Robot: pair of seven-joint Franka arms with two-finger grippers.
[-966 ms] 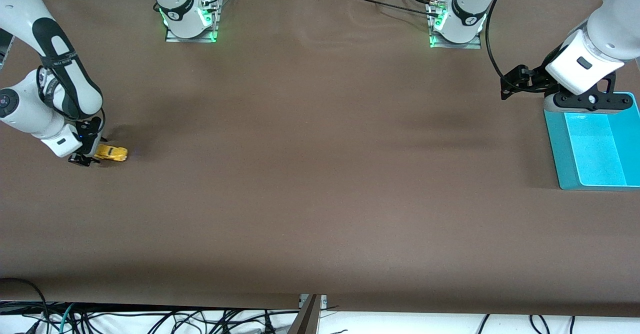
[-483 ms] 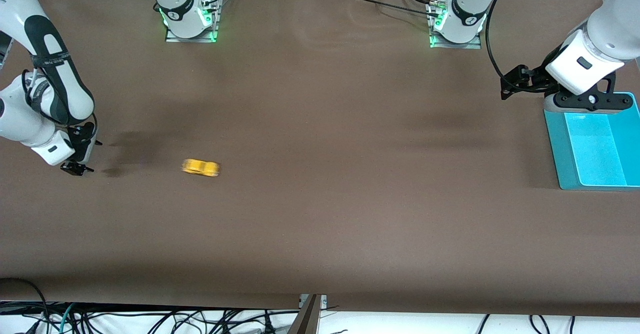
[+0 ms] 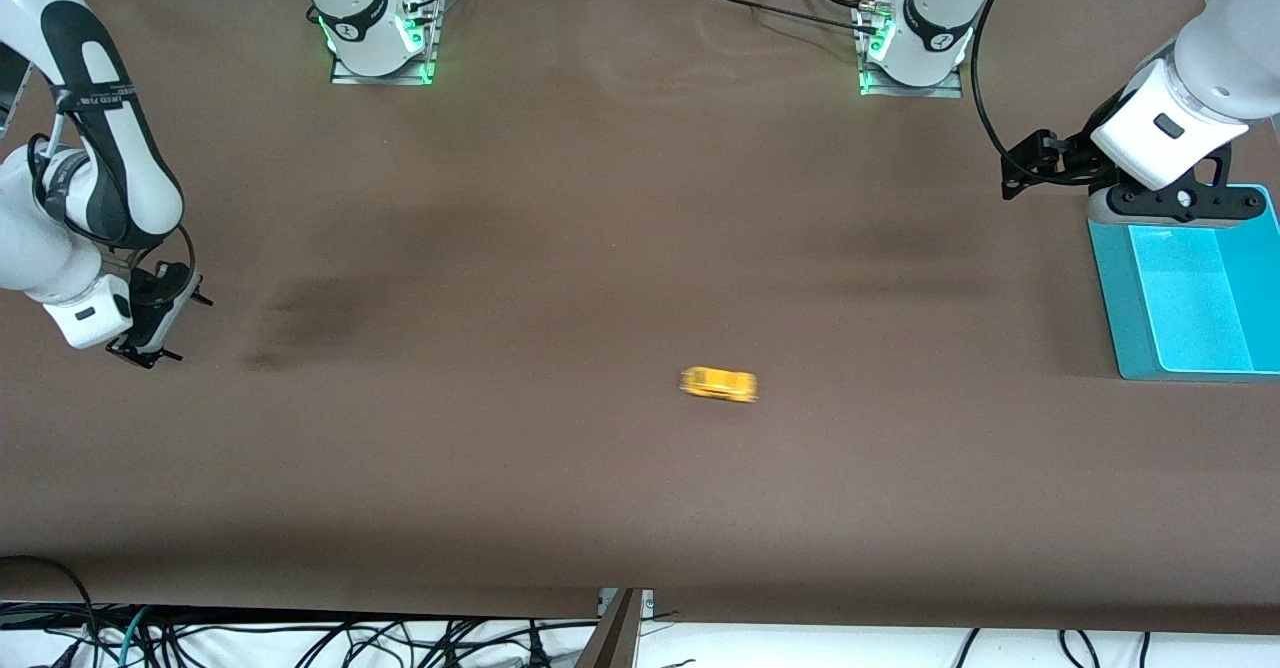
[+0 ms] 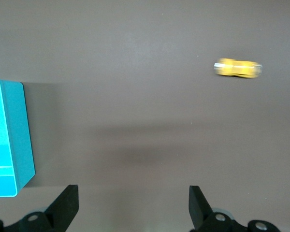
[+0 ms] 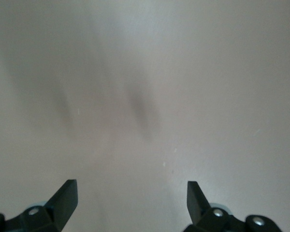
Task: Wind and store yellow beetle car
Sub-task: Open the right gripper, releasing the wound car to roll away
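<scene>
Car (image 3: 718, 384) loose and blurred mid-surface, nearer the front edge, well apart from both my hands. Right hand (image 3: 140, 338) hangs open, empty, at its end; left hand (image 4: 133, 205), open, waits beside the bin (image 3: 1110, 278). Winding looks done; next, I judge, catch and store.

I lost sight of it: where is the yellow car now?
The yellow beetle car is on the bare table near its middle, between both arms' ends, untouched by any gripper.
</scene>
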